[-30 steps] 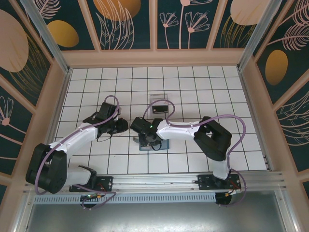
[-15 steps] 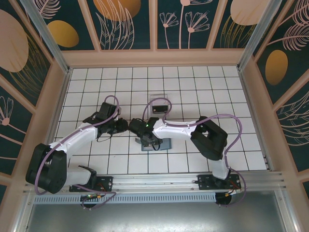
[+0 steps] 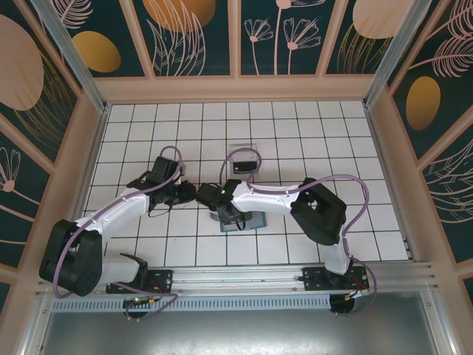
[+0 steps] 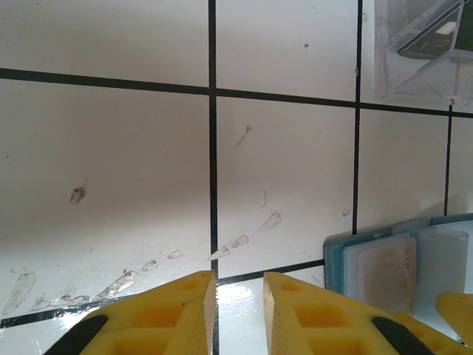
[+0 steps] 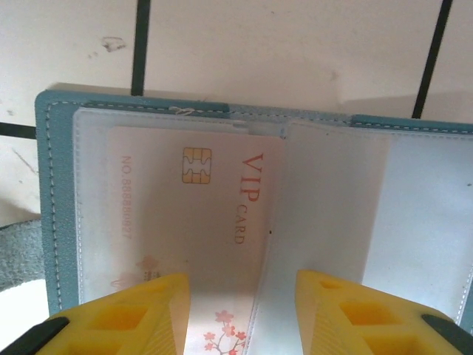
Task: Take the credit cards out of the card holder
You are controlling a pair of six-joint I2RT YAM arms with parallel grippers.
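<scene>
Card holder (image 5: 52,214), a flat teal bifold wallet with stitched edges, lies spread open on the white tiled table (image 4: 281,170), directly beneath the right gripper (image 5: 244,299). A clear plastic sleeve covers each inner panel.

A whitish rectangular credit card (image 5: 192,222) with a gold chip and red "VIP CARD" lettering sits inside the sleeve of the panel under the right gripper's left finger. The card's printed edge lies in the gap between the two yellow fingers. The jaws stand well apart and grip nothing. Whether the fingertips touch the sleeve cannot be told.

The left gripper (image 4: 239,296) hovers over bare tile, with the card holder just beside it on its right. Its yellow fingers are parted by a narrow gap through which a dark grout line shows, and they hold nothing.

A clear plastic box (image 4: 417,55) containing a dark card stands ahead of the left gripper and to its right, well apart from the card holder.
</scene>
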